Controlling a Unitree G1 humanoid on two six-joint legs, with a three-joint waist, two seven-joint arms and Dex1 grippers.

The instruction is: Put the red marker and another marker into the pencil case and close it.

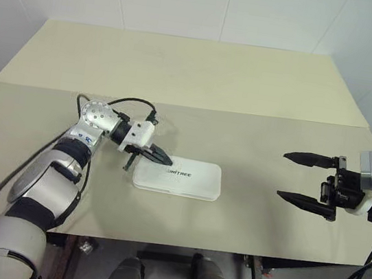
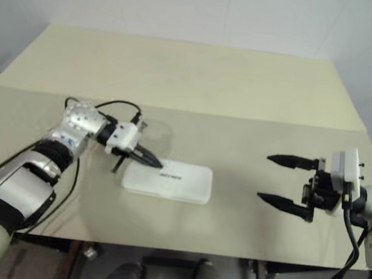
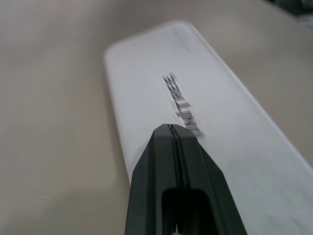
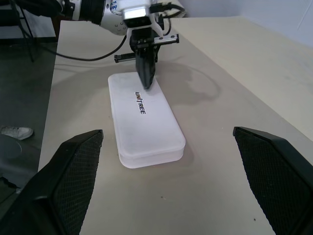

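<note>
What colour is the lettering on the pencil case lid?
Dark, near black, on the white pencil case; clearest in the right wrist view.

You could read one word here. It was "UNITREE", in dark letters on the white lid of the pencil case (image 4: 146, 120). It was clearest in the right wrist view, where the "UNI" part looked a bit lighter than the "TREE" part. In the left eye view you could see the same word on the lid, but it was small, and its first letters were hidden behind the left gripper (image 1: 166, 159). In the left wrist view the word was too blurry to read. You could not read any other words or numbers.
</note>
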